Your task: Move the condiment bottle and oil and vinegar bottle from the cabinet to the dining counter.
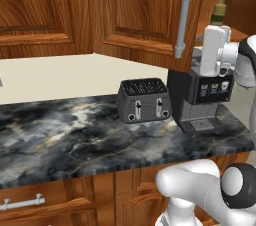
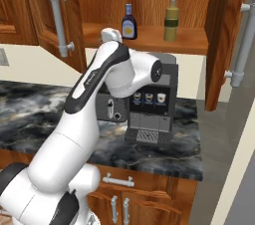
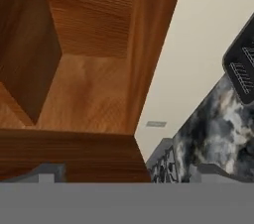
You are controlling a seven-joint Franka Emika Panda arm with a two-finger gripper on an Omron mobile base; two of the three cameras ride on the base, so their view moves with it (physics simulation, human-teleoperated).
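Bottles, two, both upright on the wooden shelf of the reddish-brown wall cabinet (image 2: 144,37), upper centre of the right base view. Small dark brown-red condiment bottle w/ blue cap and pale label (image 2: 129,24) stands left; taller slim olive-yellow oil and vinegar bottle w/ thin grey pour spout (image 2: 172,18) stands right of it, near but apart. Long axes vertical, cap and spout up. Olive bottle also seen at upper right of the left base view (image 1: 218,11), past the door edge.

Cabinet doors swung open: one at left of the right base view, one at right, each w/ one long grey bar handle (image 2: 58,19). Bare shelf to the right of the olive bottle, up to the door.

White arm's hand sits in front of the shelf edge, just left of the dark bottle. Two-finger gripper (image 3: 131,171): jaws spread wide at the bottom of the hand view, nothing between them, holding nothing. Hand view looks into the open cabinet; a bit of the dark bottle's label at top edge.

Below on the black marble kitchen top (image 1: 75,135): one grey toaster (image 1: 144,100), one dark coffee machine (image 2: 152,102) right beside it.
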